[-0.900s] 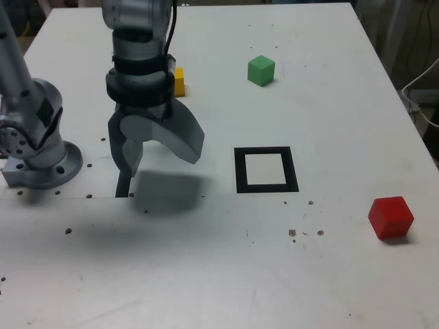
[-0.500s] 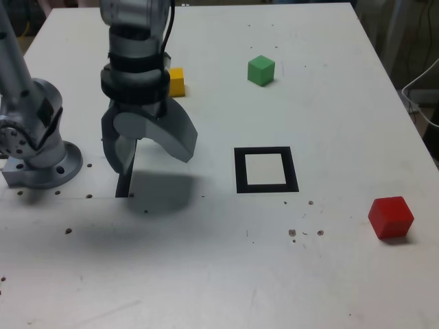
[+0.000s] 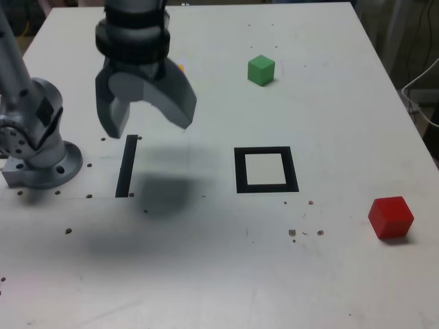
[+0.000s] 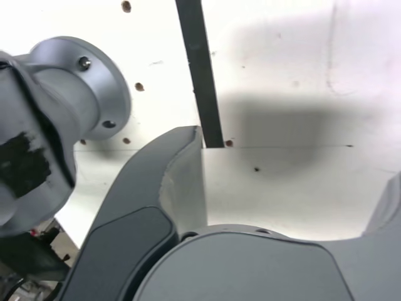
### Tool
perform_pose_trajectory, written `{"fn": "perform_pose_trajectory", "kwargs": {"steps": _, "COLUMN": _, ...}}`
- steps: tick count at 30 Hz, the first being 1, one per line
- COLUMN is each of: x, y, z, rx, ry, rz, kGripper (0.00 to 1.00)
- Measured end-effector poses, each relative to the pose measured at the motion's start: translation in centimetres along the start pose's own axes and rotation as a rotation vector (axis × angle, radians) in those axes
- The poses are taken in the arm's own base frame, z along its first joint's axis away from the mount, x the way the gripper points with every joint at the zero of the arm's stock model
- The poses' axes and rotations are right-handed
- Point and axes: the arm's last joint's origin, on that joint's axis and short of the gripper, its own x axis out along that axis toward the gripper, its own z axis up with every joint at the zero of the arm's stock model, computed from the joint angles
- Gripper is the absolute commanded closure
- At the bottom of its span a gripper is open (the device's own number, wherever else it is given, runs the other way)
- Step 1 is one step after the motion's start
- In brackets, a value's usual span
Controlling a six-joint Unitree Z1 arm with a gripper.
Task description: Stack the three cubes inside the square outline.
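now that it has risen off the table, the hand (image 3: 147, 116) hangs spread and empty, uncovering the black strip (image 3: 127, 166).

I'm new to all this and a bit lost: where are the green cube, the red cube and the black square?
green cube (image 3: 261, 70), exterior view, on its front face.
red cube (image 3: 390, 216), exterior view, on its front face.
black square (image 3: 239, 171), exterior view, on the frame's left bar.
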Motion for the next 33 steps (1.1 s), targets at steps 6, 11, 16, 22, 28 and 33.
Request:
{"fn": "perform_pose_trajectory", "kwargs": {"steps": 6, "x": -3.5, "y": -2.2, "z": 1.5, "rx": 0.037, "ry": -0.046, "rz": 0.053, "kGripper": 0.01}}
{"fn": "perform_pose_trajectory", "kwargs": {"steps": 11, "x": -5.1, "y": -4.6, "z": 3.9, "rx": 0.079, "ry": -0.043, "rz": 0.056, "kGripper": 0.01}}
{"fn": "perform_pose_trajectory", "kwargs": {"steps": 16, "x": -6.4, "y": -6.4, "z": 6.8, "rx": 0.108, "ry": -0.061, "rz": 0.056, "kGripper": 0.01}}
{"fn": "perform_pose_trajectory", "kwargs": {"steps": 22, "x": -6.9, "y": -8.5, "z": 10.9, "rx": 0.157, "ry": -0.065, "rz": 0.067, "kGripper": 0.01}}
{"fn": "perform_pose_trajectory", "kwargs": {"steps": 28, "x": -8.3, "y": -9.8, "z": 13.9, "rx": 0.191, "ry": -0.156, "rz": 0.065, "kGripper": 0.00}}
{"fn": "perform_pose_trajectory", "kwargs": {"steps": 33, "x": -8.1, "y": -10.3, "z": 16.1, "rx": 0.233, "ry": -0.176, "rz": 0.092, "kGripper": 0.00}}
